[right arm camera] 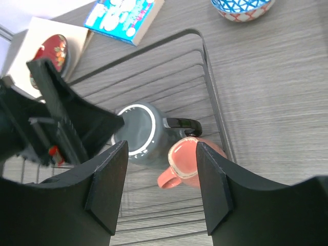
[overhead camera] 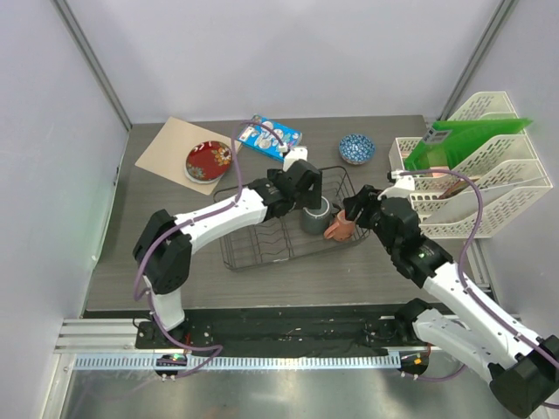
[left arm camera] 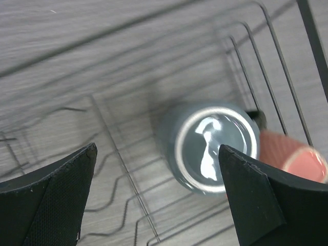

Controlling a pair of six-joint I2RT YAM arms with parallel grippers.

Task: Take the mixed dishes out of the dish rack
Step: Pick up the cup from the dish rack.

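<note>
Two mugs left in the dish rack (overhead camera: 262, 244), both at its right end. The dark grey mug (left arm camera: 212, 148) stands inverted, base up, likely so it could drain; its handle points at the pinkish-brown mug (right arm camera: 187, 164), which lies tipped against the rack's right wall, mouth facing up and out. The two mugs are touching or nearly so.

Left tool (left arm camera: 158, 148) hovers right above the grey mug, fingers spread wide, nothing pinched. The mug sits off-centre in the gap, close to one finger. Right tool (right arm camera: 161, 146) is also spread and empty, with the pink mug showing between its fingers from above. One arm per mug, probably so each can lift without crossing the other.

Already out on the counter (overhead camera: 118, 236): red patterned plate (overhead camera: 210, 161) on a tan board (overhead camera: 166, 148) at back left, and blue-and-white bowl (overhead camera: 356, 148) at back right. A blue packet (overhead camera: 271, 137) lies between them, not part of the job. White file organiser (overhead camera: 489, 188) at far right.

Judgement: about half done, at the pre-grasp step.

Risk: the tools are crowded together, and lifting one mug may nudge the other.
</note>
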